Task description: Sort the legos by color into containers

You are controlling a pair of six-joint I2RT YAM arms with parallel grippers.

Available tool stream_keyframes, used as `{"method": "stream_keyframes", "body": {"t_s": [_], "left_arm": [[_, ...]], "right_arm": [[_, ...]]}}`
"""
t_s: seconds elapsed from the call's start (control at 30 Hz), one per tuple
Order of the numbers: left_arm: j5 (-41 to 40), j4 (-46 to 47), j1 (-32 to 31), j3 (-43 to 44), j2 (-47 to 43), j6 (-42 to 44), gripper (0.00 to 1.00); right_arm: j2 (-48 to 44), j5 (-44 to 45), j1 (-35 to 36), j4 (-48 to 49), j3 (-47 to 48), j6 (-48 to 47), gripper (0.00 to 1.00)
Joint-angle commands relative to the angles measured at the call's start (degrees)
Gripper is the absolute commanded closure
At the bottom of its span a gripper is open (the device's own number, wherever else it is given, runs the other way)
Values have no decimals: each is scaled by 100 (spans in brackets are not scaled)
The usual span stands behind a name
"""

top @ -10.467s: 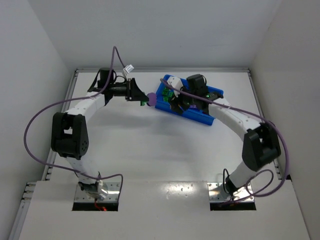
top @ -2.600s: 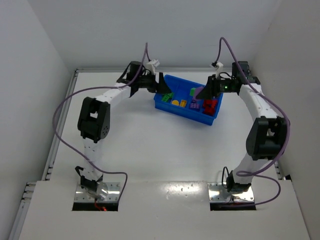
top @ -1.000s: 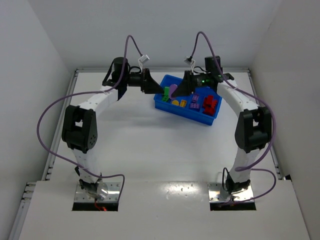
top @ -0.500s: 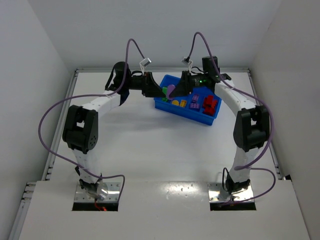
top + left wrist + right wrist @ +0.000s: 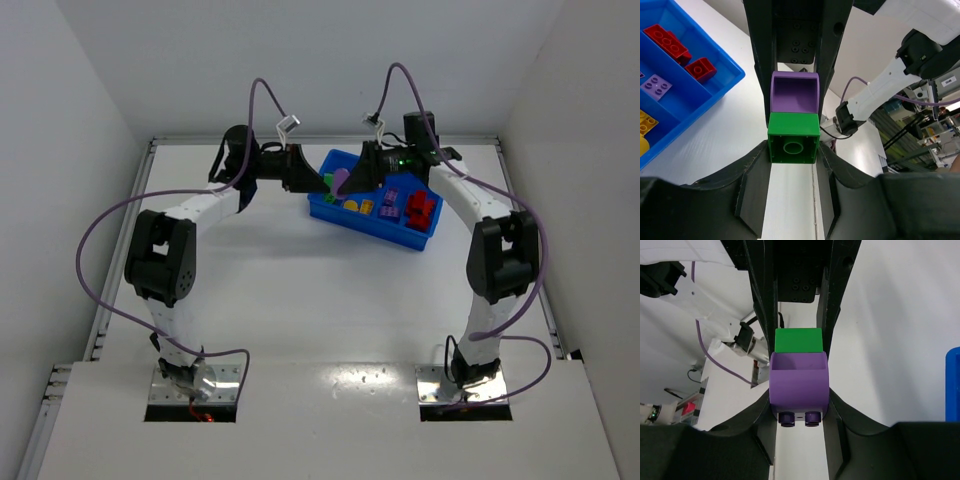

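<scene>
A green brick (image 5: pixel 793 144) and a purple brick (image 5: pixel 794 94) are joined into one stack (image 5: pixel 337 183), held in the air over the left end of the blue bin (image 5: pixel 420 240). My left gripper (image 5: pixel 793 152) is shut on the green brick. My right gripper (image 5: pixel 799 396) is shut on the purple brick (image 5: pixel 799 382), with the green brick (image 5: pixel 798 340) beyond it. The two grippers face each other, left (image 5: pixel 318 182) and right (image 5: pixel 356 178). Red (image 5: pixel 421 208), purple (image 5: pixel 389 205), yellow (image 5: pixel 358 206) and green (image 5: pixel 333 197) legos lie in separate compartments.
In the left wrist view the bin's wall (image 5: pixel 725 67) is at the upper left, with red bricks (image 5: pixel 667 42), a purple plate (image 5: pixel 656 85) and yellow pieces (image 5: pixel 646 122) inside. White walls stand close behind and beside the table.
Over the last seconds both grippers swung in and met above the bin's left end, each now gripping one end of the stack. In the last half second almost nothing moved.
</scene>
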Motion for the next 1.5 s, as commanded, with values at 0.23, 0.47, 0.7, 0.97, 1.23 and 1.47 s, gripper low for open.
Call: {"method": "stream_keyframes", "body": {"t_s": [0.23, 0.47, 0.7, 0.97, 1.23, 1.47], "left_arm": [[-29, 1198, 179, 27, -261, -609, 85], [-83, 1198, 373, -26, -261, -609, 92], [-206, 1198, 663, -79, -129, -609, 92], [-759, -835, 663, 623, 179, 908, 92], [-1286, -1727, 663, 817, 179, 1805, 92], [-1620, -2598, 663, 888, 38, 2519, 92]], "right_arm": [[-231, 130, 12, -231, -206, -563, 95], [-467, 323, -251, -363, -434, -696, 96], [-714, 587, -830, -433, -680, -748, 96], [-890, 3749, -972, -1049, -795, -1574, 97], [-205, 5877, -849, -935, -620, -1733, 97], [515, 5896, -787, -926, -180, -1944, 65]]}}
